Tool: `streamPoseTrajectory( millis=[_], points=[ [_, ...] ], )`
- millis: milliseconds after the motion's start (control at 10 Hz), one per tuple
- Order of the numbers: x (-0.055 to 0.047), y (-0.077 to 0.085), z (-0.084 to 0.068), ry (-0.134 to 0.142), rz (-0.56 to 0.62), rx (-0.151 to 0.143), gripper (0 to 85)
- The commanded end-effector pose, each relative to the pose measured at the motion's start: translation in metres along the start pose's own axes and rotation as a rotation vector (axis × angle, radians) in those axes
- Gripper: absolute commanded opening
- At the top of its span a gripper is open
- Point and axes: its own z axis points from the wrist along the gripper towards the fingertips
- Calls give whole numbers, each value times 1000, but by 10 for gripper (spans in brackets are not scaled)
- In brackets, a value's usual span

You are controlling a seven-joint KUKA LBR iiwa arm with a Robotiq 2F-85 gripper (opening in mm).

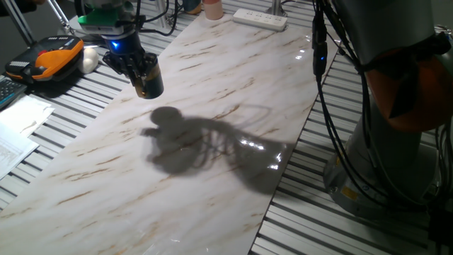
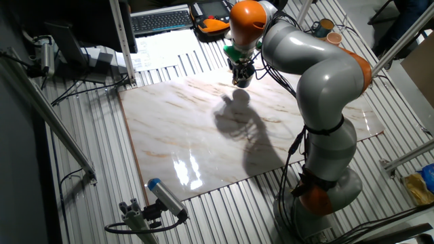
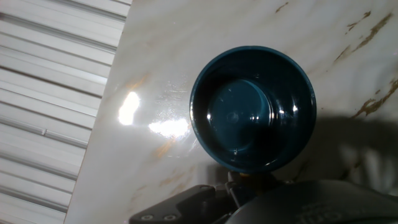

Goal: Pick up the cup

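Note:
The cup (image 1: 150,84) is a small dark navy mug with a gold band. It hangs at the tips of my gripper (image 1: 139,71), above the far left part of the marble tabletop (image 1: 212,163), with its shadow cast apart from it on the marble. In the other fixed view the cup (image 2: 241,80) sits under the gripper (image 2: 240,73) near the table's far edge. The hand view looks straight down into the cup's dark blue inside (image 3: 252,109). The gripper (image 3: 245,179) is shut on the cup's near side, and its fingers are mostly hidden.
A pale pink cup (image 1: 211,8) and a white power strip (image 1: 260,19) stand at the far end of the table. An orange and black device (image 1: 53,57) and papers (image 1: 18,131) lie on the slatted surface to the left. Cables hang by the arm's base (image 1: 396,142).

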Motion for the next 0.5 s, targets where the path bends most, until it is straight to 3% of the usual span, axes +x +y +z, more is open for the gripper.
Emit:
streamPoseTrajectory(
  millis=[0, 400],
  points=[
    [0, 0, 0, -1, 2, 0, 0],
    [0, 0, 0, -3, 0, -3, 0]
  ],
)
